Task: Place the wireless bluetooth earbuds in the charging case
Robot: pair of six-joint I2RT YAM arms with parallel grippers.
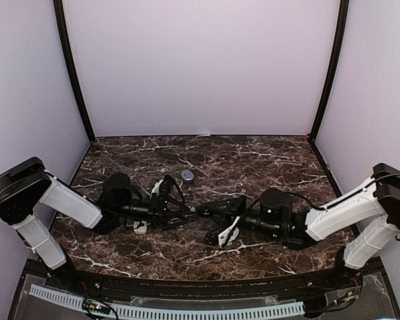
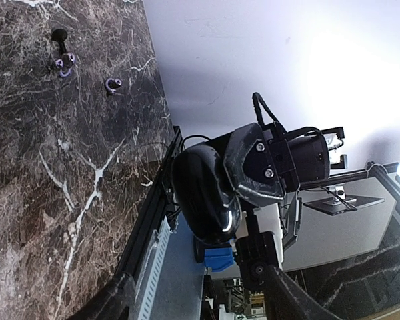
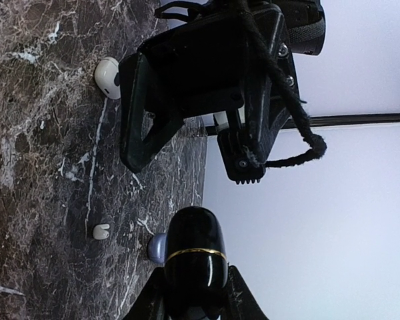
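One white earbud (image 3: 108, 77) lies loose on the bench (image 1: 253, 160), left of centre in the top view, just beside the left claw (image 1: 184, 209). That claw stands spread, nothing in it. The earbud looks light, hard and slick, easy to flick away; best pinched gently across the bulb. Centre: a black glossy charging case (image 3: 195, 247) with a gold seam. Its lid looks shut, so contents unseen; probably slippery too. The right claw (image 3: 195, 290) is clenched on its lower half. A small grey disc (image 1: 187, 175) sits apart, upper centre.
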